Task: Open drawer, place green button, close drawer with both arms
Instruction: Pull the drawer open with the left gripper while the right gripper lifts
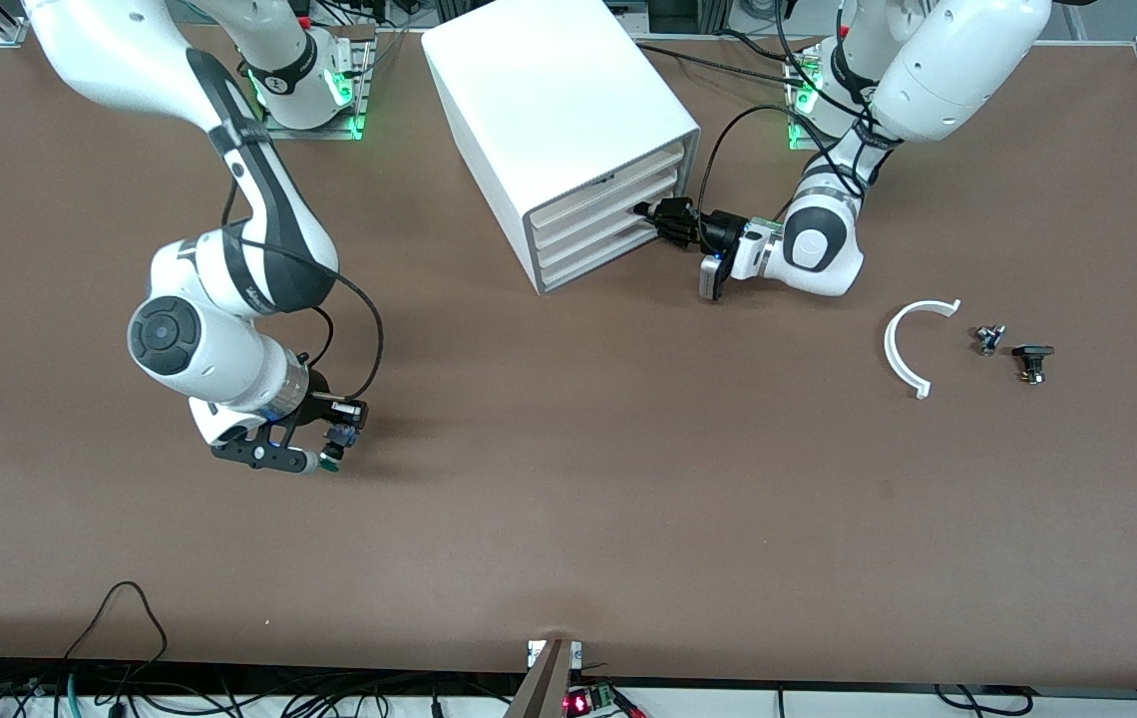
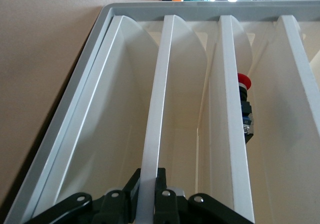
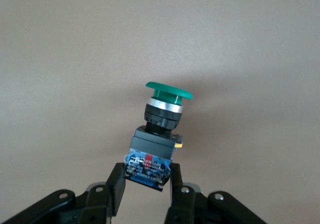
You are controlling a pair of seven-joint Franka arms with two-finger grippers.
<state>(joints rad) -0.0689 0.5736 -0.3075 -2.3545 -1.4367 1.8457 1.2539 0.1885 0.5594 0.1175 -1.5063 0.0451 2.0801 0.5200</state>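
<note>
While L gripper (image 1: 650,216) at drawer (image 1: 600,204), button (image 3: 159,134) in R gripper (image 3: 145,181).

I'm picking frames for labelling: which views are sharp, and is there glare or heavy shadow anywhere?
Front view: evenly lit, sharp, soft shadow under the right gripper. Right wrist view: the button crisp, table behind it plain, faint shadow. Left wrist view: the drawer fronts bright but readable; left gripper cropped at the frame edge.

The two small dark parts (image 1: 989,338) near the white arc (image 1: 913,344) seem too small to identify.
</note>
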